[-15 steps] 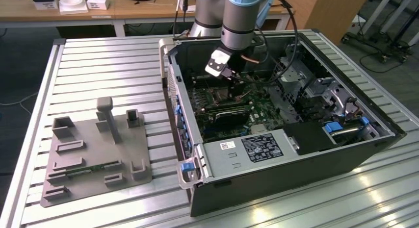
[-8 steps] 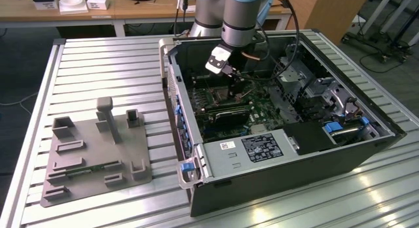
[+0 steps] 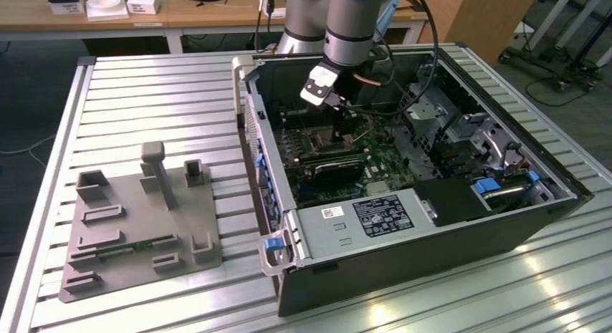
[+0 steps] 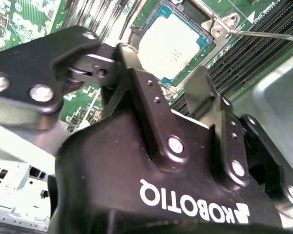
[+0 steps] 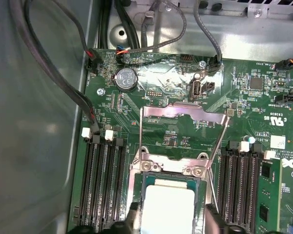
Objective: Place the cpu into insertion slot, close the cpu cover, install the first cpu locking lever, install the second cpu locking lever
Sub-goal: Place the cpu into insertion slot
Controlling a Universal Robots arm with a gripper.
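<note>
- In the exterior view we see the gripper (image 3: pixel 337 111) lowered inside the open computer case (image 3: pixel 402 276), which stands on the slatted tabletop (image 3: pixel 143 97). The arm blocks the board beneath it.
- In both wrist views the cpu (image 5: pixel 168 207) lies in the insertion slot (image 5: pixel 136 187). The jaws are spread, one finger on each side, not pinching it.
- In the first wrist view the cpu cover (image 5: pixel 185 109) stands raised open, and the cpu's near edge is cut off.
- We cannot tell whether the fingers touch the slot's rim.
</note>
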